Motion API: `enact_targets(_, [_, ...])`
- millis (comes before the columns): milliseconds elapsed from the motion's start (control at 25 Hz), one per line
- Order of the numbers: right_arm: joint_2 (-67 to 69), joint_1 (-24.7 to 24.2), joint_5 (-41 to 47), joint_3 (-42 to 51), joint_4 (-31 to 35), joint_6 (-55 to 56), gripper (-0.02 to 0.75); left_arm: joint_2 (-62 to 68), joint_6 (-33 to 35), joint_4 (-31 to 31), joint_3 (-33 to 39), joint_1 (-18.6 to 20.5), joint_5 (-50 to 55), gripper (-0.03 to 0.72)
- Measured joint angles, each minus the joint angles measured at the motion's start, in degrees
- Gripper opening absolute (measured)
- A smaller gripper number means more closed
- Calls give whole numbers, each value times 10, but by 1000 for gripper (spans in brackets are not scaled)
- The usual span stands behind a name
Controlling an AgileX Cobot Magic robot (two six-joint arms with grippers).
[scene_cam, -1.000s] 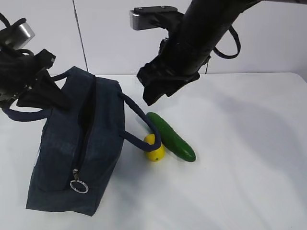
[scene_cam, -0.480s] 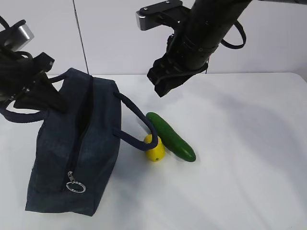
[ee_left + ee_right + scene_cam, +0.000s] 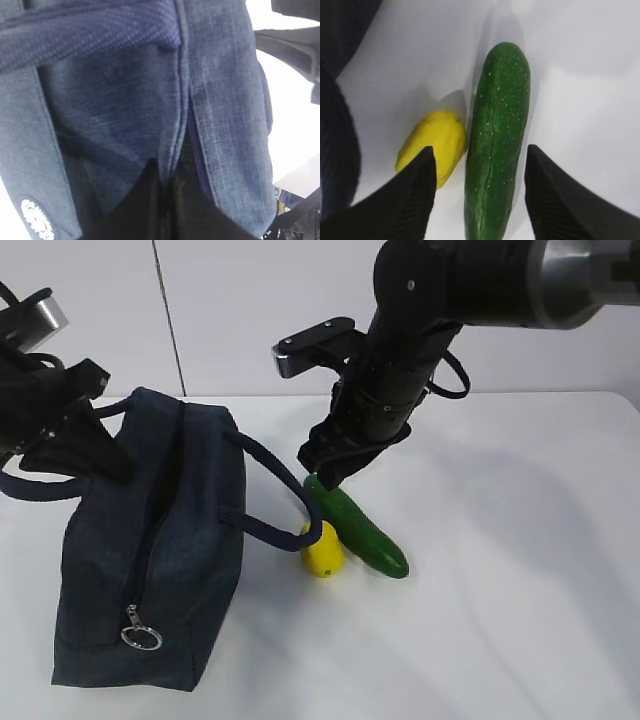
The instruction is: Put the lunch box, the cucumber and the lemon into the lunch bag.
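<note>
- The bag sits on the left of the white table, its zipper ring hanging at the near end of the top seam.
- The left gripper is at the bag's far left top; the wrist view shows its dark fingers pressed together on the fabric beside the zipper seam — jaws closed on the bag.
- The cucumber lies on the table just right of the bag, with the lemon touching its side.
- One strap handle loops out over the lemon.
- The right gripper hangs over the cucumber's far end, jaws wide — one finger on each side of the cucumber, nothing held.
- The lunch box is not visible in any view.
</note>
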Motion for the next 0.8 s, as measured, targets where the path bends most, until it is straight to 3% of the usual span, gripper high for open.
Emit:
enact_targets(680, [48, 0, -94, 0, -26, 0, 410, 0, -9, 15, 0, 0, 0, -1])
enact_targets(800, [48, 0, -96, 0, -27, 1, 441, 0, -9, 15, 0, 0, 0, -1])
